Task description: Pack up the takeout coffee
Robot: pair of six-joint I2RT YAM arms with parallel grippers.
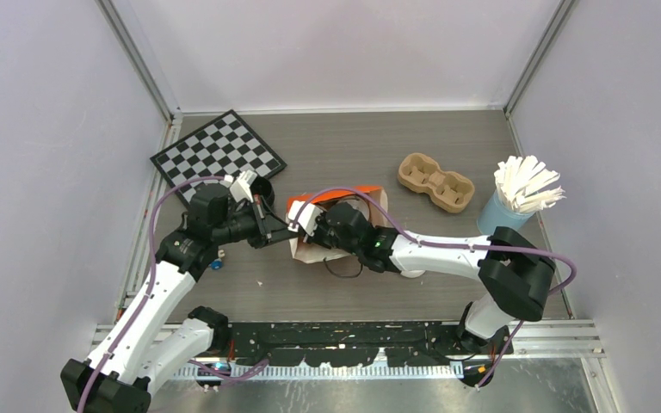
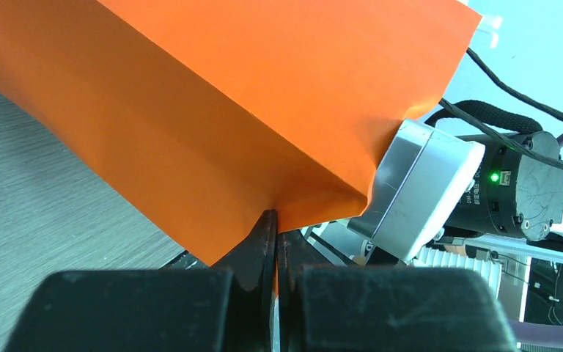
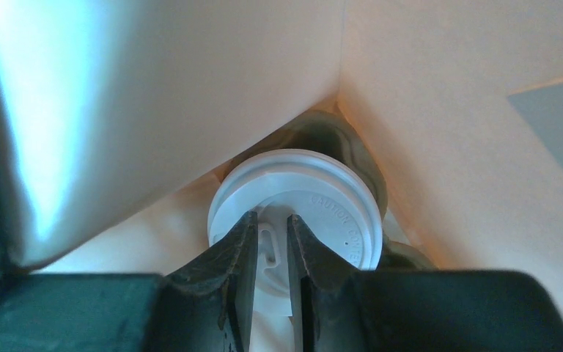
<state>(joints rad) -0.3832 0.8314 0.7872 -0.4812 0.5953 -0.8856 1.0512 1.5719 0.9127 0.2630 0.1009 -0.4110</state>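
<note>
Over at the upper left of the top view, a checkerboard (image 1: 218, 151) is lying flat on the grey counter (image 1: 353, 142). Just right of it, the left arm is reaching toward the middle of the frame, and a black cup (image 1: 263, 184) is showing behind its wrist. In the left wrist view, the left fingers (image 2: 276, 221) are pressing tightly together at bottom centre, pinching a folded edge of the orange bag (image 2: 227, 110), which is filling most of that picture.

At the centre of the top view the bag is sitting between the two wrists, its pale inside facing the camera, and the right arm is reaching into it from the right. In the right wrist view, the right fingers (image 3: 271, 218) are standing a narrow gap apart, over the white lid of the takeout coffee (image 3: 322, 202). The coffee is sitting deep inside the bag, against a corner where the pale paper walls are meeting.

Farther right in the top view, a brown pulp cup carrier (image 1: 435, 181) is lying on the counter, and a blue cup of white sticks (image 1: 516, 200) is standing at the right edge.
</note>
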